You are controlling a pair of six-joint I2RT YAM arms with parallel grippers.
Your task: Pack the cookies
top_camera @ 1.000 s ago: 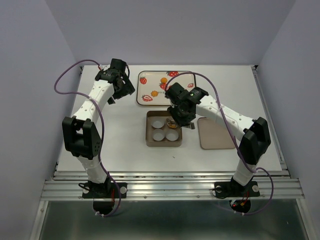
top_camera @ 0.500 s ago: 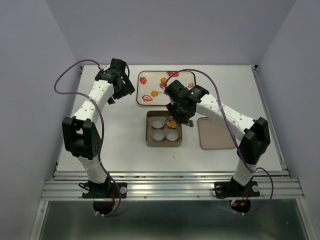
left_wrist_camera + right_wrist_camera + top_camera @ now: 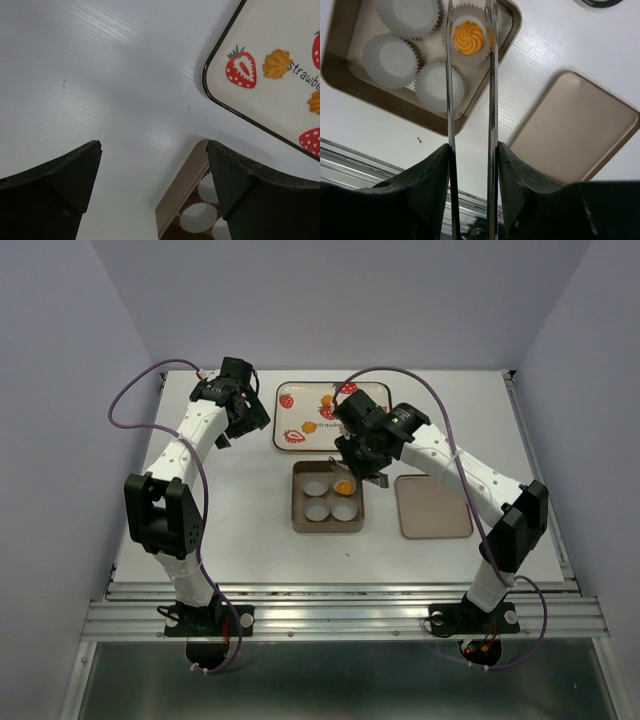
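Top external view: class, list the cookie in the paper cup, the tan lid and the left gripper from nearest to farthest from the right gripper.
1. Cookie, in the box beside the right gripper and its tongs.
2. Tan lid, on the table to the right.
3. Left gripper, across the table on the left.

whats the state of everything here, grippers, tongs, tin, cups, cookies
left gripper: open, empty
right gripper: shut on tongs
tongs: parted, packed cookie seen between their arms
packed cookie: seated in one paper cup
other three cups: empty
tin: open
lid: lying flat beside the tin
tray cookies: three visible, unpacked
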